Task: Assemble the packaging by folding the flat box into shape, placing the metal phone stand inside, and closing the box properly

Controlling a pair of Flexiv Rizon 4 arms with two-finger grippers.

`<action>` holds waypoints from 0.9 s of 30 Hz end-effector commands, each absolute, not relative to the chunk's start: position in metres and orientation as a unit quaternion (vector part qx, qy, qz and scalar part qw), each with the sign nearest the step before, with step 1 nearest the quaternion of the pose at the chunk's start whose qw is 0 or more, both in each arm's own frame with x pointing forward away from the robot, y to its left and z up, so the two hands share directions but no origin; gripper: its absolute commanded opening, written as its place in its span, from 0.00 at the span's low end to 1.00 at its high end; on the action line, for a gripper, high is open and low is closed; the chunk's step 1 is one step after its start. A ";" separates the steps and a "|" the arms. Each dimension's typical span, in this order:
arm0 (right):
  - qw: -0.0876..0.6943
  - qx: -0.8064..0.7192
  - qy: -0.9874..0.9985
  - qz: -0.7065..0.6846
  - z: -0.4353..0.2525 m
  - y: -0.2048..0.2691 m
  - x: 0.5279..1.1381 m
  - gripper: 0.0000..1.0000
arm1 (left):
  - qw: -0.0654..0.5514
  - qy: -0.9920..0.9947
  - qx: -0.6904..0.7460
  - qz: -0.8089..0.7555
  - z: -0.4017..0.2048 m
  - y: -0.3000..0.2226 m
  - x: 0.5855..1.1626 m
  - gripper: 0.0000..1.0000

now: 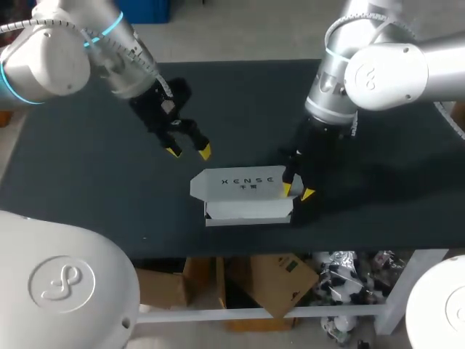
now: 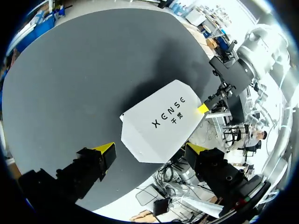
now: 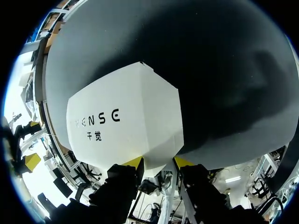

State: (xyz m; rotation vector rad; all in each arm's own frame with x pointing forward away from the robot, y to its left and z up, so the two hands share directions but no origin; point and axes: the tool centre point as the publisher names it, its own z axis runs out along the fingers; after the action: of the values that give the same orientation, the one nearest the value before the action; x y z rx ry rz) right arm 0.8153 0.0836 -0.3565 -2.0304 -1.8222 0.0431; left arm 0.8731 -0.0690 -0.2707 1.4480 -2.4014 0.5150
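One white box [image 1: 243, 193] is sitting on the black tabletop [image 1: 87, 182], close to its near edge and about midway between left and right. Its one printed lid [image 1: 236, 180] is lying tilted over the tray [image 1: 247, 211] below, and the tray's pale inside is showing along the near side.

The right arm [image 1: 392, 69], one of two arms, is standing over the box's right end. Its right fingers [image 1: 288, 187] are straddling that end, with one yellow tip resting on the lid's right corner and the other sitting just outside the end wall. In the right wrist view the lid's corner is lying between these two tips and touching one, but this pair is part open and not clamping the box.

Farther back and to the left, the left arm [image 1: 51, 58] is holding the left fingers [image 1: 195, 139] above bare tabletop, apart from the box. Their two yellow tips are standing wide apart, released and gripping nothing. In the left wrist view the box is lying ahead of this pair, untouched by either finger, and one yellow tip of the right fingers is showing at its far end
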 end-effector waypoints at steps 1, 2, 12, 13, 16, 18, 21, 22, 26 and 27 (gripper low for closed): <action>0.206 -0.728 -0.654 0.016 -0.357 0.084 0.816 0.41 | 0.161 -0.802 0.553 0.159 -0.272 -0.072 0.876 1.00; 0.206 -0.728 -0.654 0.016 -0.357 0.084 0.816 0.41 | 0.161 -0.802 0.553 0.159 -0.272 -0.072 0.876 1.00; 0.206 -0.728 -0.653 0.014 -0.357 0.084 0.816 0.40 | 0.153 -0.802 0.555 0.158 -0.273 -0.075 0.874 1.00; 0.206 -0.729 -0.653 0.014 -0.357 0.084 0.816 0.40 | 0.158 -0.796 0.562 0.159 -0.274 -0.075 0.873 1.00; 0.205 -0.729 -0.653 0.015 -0.356 0.083 0.815 0.40 | 0.153 -0.788 0.575 0.159 -0.275 -0.076 0.869 1.00; 0.205 -0.729 -0.653 0.015 -0.356 0.083 0.815 0.40 | 0.152 -0.788 0.576 0.156 -0.275 -0.077 0.868 1.00; 0.204 -0.729 -0.653 0.014 -0.355 0.082 0.815 0.40 | 0.155 -0.782 0.586 0.146 -0.277 -0.079 0.866 1.00; 0.204 -0.729 -0.653 0.014 -0.354 0.082 0.815 0.40 | 0.156 -0.781 0.587 0.145 -0.278 -0.080 0.865 1.00; 0.203 -0.730 -0.653 0.013 -0.354 0.082 0.813 0.40 | 0.155 -0.768 0.607 0.134 -0.280 -0.086 0.860 1.00; 0.203 -0.730 -0.653 0.013 -0.354 0.082 0.813 0.40 | 0.154 -0.765 0.611 0.132 -0.281 -0.087 0.859 0.98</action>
State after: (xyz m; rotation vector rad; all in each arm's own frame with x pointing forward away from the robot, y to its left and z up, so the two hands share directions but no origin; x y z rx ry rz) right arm 0.8157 0.0833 -0.3548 -2.0335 -1.8216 0.0397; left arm 0.8614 -0.0809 -0.2812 1.7324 -2.1866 0.3929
